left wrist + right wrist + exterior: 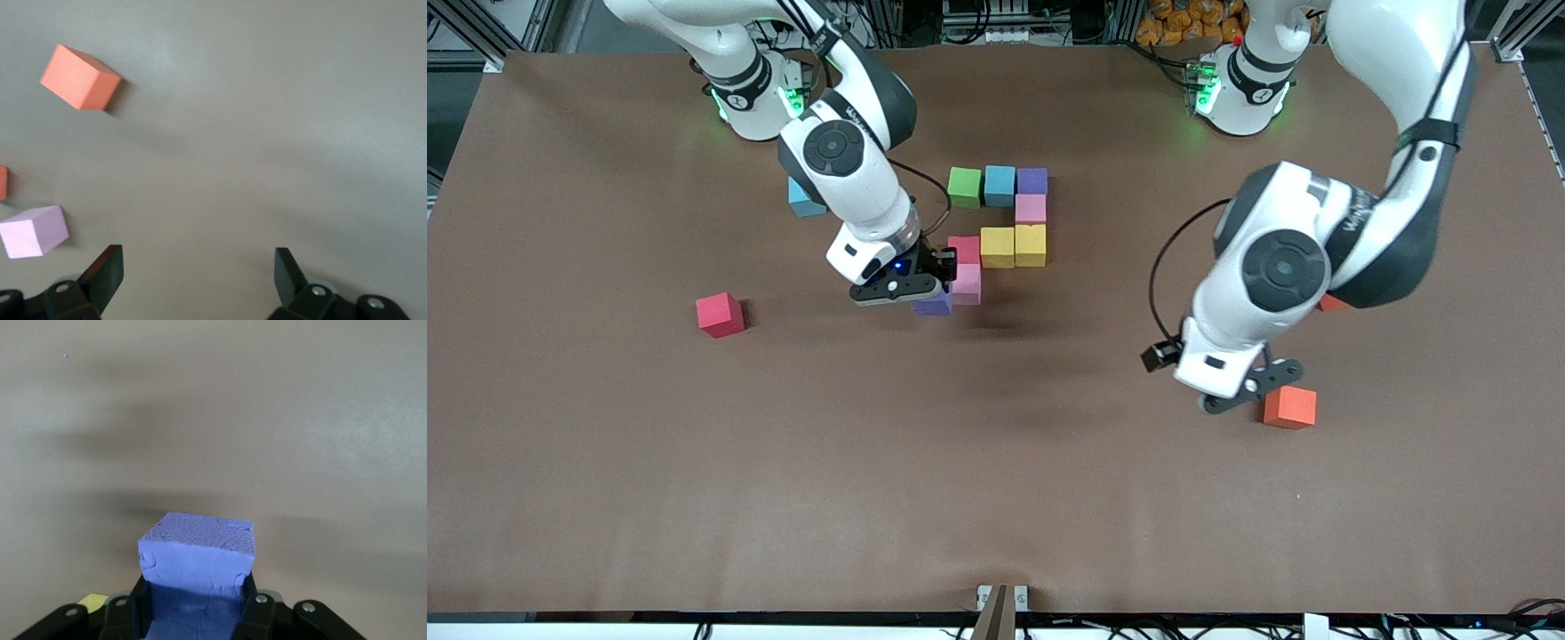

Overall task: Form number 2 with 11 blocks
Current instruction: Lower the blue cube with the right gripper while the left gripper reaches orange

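Front view: right gripper jaws clamp a purple block squarely beside the pink cube; left gripper gapes empty.

A robotics laboratory. Two white Franka arms, the right arm and the left arm, are bolted at the edge of a wide counter covered in plain brown matting, with green status lights glowing at their bases and black cables running along their links. Aluminium framing and bundled wiring border the counter, and small coloured foam blocks lie on it as test pieces.
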